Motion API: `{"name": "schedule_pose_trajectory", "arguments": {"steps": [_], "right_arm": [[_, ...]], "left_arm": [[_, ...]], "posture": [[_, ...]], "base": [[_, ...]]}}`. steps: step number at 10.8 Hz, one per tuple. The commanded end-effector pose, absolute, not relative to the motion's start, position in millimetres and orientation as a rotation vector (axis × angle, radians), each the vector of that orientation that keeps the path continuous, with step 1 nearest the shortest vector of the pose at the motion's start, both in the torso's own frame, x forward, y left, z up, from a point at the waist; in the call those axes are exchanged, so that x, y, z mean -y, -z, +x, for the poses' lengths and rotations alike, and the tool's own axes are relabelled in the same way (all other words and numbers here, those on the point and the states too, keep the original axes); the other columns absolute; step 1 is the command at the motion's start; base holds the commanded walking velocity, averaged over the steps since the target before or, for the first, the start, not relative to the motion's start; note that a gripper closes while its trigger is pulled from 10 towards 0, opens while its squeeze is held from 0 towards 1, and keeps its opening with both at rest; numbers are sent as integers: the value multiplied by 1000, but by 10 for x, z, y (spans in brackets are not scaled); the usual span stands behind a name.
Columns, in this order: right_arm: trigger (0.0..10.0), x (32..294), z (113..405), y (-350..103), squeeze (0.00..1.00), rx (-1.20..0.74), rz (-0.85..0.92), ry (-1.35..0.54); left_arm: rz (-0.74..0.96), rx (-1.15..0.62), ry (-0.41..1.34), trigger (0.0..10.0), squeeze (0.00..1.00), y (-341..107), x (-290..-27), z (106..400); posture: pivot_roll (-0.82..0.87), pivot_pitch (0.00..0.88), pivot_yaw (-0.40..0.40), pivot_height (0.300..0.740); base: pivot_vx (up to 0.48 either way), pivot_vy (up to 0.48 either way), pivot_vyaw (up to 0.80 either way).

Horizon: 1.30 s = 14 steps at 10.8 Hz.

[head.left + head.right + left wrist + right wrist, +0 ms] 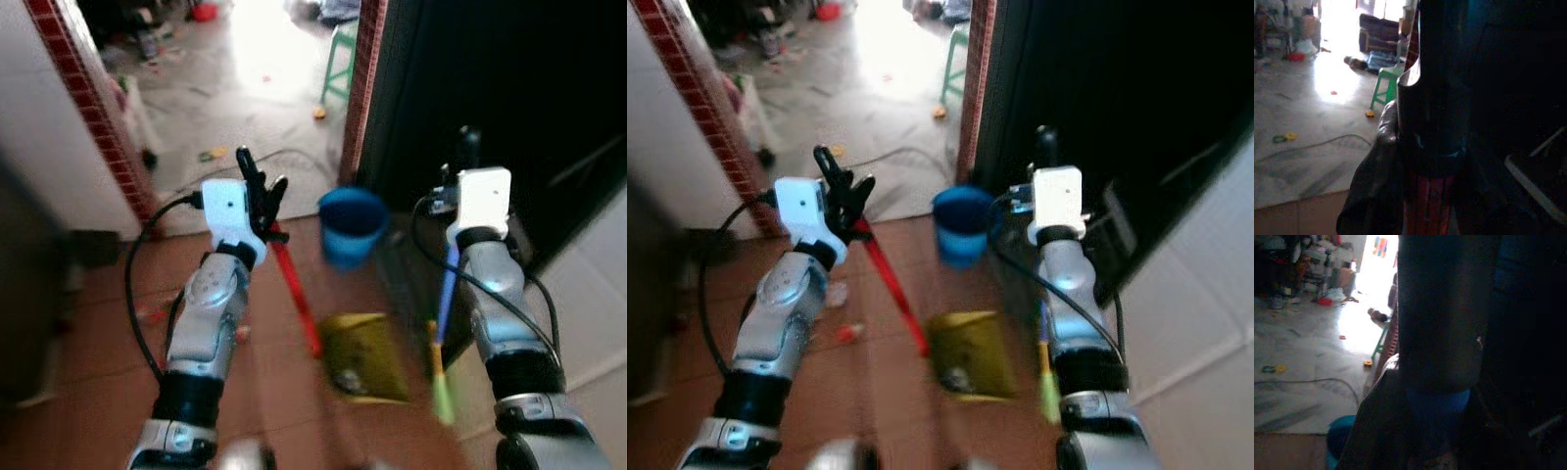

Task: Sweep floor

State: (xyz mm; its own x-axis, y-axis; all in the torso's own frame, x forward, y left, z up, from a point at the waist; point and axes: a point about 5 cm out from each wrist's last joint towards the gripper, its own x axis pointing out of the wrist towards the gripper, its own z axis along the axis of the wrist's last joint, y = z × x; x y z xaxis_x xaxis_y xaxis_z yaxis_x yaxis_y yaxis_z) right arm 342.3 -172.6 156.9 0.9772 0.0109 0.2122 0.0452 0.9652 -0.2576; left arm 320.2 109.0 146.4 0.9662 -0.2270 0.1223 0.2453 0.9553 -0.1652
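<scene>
Gripping the red handle (294, 284), the left hand (263, 191) is raised at chest height in the left eye view, black fingers closed around the handle's top end; the handle slopes down to a yellow dustpan (367, 354) lying on the brown tile floor (98, 313). Right hand (465, 147) is up near the dark doorway, its fingers too dark against it to read; a blue stick (448, 289) with an orange-and-green lower end runs down alongside the right forearm, and the hand grips it. Blue bucket (352, 223) stands between the two arms, just past the dustpan, next to a red-tiled pillar (364, 78). Right eye view: same layout, small scraps of litter (850, 333) on the tiles beside the left forearm, a green stool (955, 59) and a cable (892, 155) on the grey floor beyond. Left wrist view: dark finger (1432, 88) against the red handle (1427, 205), green stool (1385, 88) and bright room behind. Right wrist view: dark finger (1440, 308) close up, a blue shaft (1437, 411) below it, bucket rim (1339, 428) low in frame, cluttered grey floor behind.
</scene>
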Motion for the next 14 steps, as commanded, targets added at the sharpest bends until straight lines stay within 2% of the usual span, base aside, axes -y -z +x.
{"name": "schedule_pose_trajectory", "arguments": {"steps": [1,11,14], "right_arm": [[10000,1734,3433,-1695,0,273,-249,21],[10000,1826,3412,-1795,0,276,-226,20],[10000,1765,3456,-1939,0,286,-176,-53]], "left_arm": [[-152,171,232,10000,0,-1635,-1125,3231],[-129,164,178,10000,0,-1642,-1240,3337],[-114,147,150,10000,0,-1584,-1224,3350]], "posture": [[0,0,8,740],[-35,1,11,740],[-40,0,6,740]], "base": [[412,247,0],[299,367,0],[0,0,0]]}}
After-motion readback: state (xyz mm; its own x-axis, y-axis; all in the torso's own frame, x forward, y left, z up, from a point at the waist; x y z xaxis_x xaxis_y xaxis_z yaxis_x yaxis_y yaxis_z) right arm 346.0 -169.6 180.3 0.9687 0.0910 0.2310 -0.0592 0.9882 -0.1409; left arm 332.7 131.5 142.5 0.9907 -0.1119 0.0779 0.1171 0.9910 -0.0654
